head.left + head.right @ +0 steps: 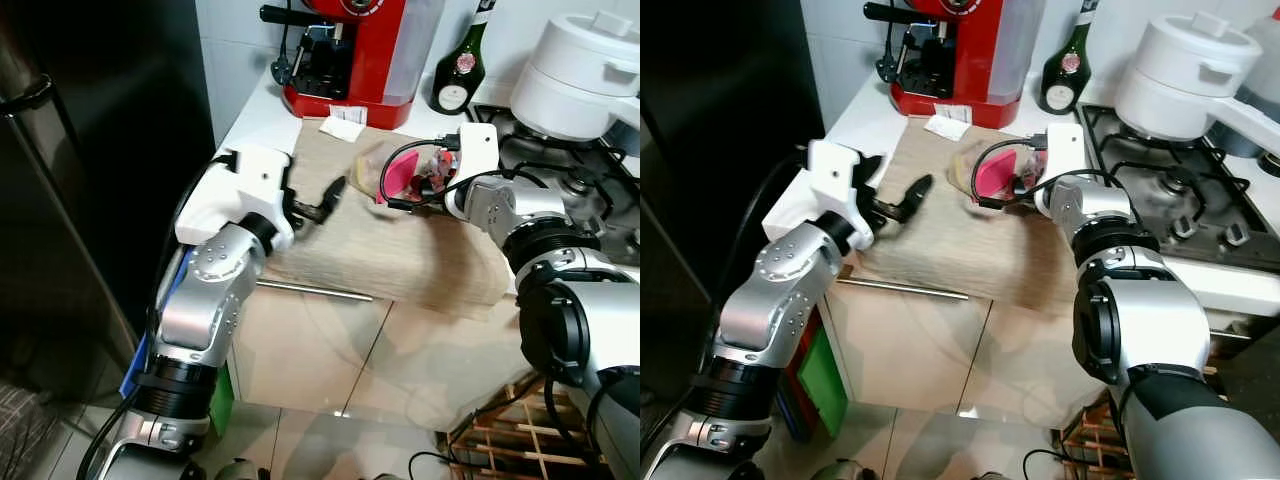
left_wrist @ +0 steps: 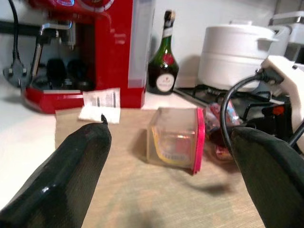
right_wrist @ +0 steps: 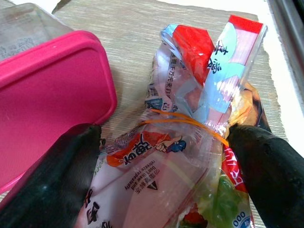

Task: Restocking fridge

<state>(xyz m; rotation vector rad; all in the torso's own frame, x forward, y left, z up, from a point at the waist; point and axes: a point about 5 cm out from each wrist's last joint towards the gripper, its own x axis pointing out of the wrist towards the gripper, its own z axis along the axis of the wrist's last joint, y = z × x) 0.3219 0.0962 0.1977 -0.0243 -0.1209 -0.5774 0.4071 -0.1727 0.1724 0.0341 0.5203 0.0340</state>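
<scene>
Crinkled clear plastic printed in red, blue and orange makes up the snack bag (image 3: 190,137), tied near its neck with a thin orange band and lying on the woven beige mat (image 1: 940,240) that covers this part of the table (image 1: 255,120). The right hand (image 3: 166,156) has a black finger on each side of the bag, the two spread wide, so it is not gripping the bag. Just beside the bag, on the same mat, lies a clear plastic container (image 2: 173,140) tipped on its side, its pink lid (image 3: 47,90) turned toward the bag and nearly touching it. The left hand (image 2: 175,156) hovers low over the near part of the mat with its fingers spread wide, pointing at the container but well apart from it and gripping nothing. Behind the mat stands a red coffee machine (image 1: 350,55) with a small white paper packet (image 1: 343,127) at its foot. A dark green bottle (image 1: 460,70) stands beside the machine. Further to the robot's right lies a gas hob (image 1: 1180,190) carrying a white pot (image 1: 580,70). A dark fridge (image 1: 90,150) stands at the robot's left.
</scene>
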